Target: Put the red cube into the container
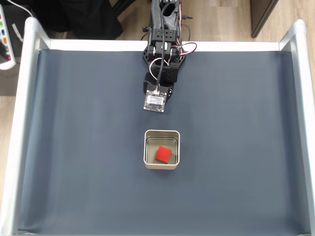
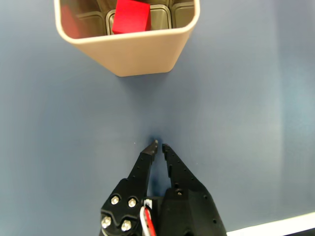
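Red cube point(image 1: 164, 155) sits inside container point(image 1: 162, 133): task looks done. Gripper point(image 2: 159, 146) at container's 12 o'clock in fixed view, closed, empty.

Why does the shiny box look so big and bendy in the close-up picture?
In the wrist view the container sits near the lens, so it looms and its walls flare; its inside mirrors the red cube. In the fixed view it looks small and square, evenly lit.
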